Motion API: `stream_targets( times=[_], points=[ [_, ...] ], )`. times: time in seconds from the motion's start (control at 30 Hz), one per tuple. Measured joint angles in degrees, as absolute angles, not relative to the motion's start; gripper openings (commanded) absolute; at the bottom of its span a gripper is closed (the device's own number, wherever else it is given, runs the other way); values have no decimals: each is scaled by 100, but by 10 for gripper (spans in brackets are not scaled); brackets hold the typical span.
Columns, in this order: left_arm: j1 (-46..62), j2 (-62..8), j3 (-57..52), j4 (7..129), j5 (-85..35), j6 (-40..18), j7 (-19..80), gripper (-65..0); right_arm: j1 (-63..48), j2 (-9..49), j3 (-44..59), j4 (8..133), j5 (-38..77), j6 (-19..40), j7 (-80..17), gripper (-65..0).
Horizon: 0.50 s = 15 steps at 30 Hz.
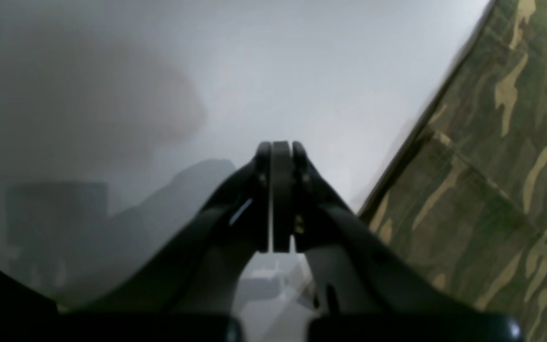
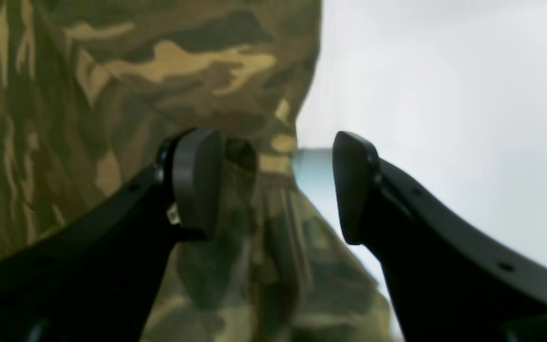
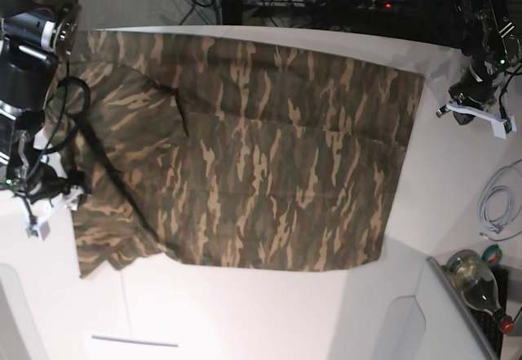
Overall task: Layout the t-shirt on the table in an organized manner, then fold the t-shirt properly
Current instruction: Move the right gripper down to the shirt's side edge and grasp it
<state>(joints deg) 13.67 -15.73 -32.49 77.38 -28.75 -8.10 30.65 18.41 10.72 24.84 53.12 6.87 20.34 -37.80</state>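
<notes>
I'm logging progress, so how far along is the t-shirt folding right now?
Mostly laid out: the t-shirt lies spread on the table, though one end stays bunched. Right gripper has open jaws over a sleeve edge; left gripper is shut beside the shirt, holding nothing. Smoothing and all folding remain.

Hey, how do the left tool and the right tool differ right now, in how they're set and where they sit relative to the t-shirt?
The left tool is shut, its fingers pressed together; the right tool is open with a clear gap. The left tool hangs over the bare white table, with the t-shirt off to one side; the right tool sits over the shirt's edge, cloth showing between its fingers. Neither one grips the shirt. Both have black fingers.
</notes>
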Motion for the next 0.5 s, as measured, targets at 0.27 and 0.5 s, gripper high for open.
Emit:
stream_targets(
  times=[0.27, 0.5],
  points=[
    [1367, -1575, -3249, 7738, -2873, -808, 3065, -650, 1855, 1072, 2486, 4888, 650, 1872, -3448, -575],
    [1197, -1575, -3232, 7717, -2733, -810, 3068, -650, 1835, 1068, 2491, 5037, 639, 1874, -3481, -648]
  ],
)
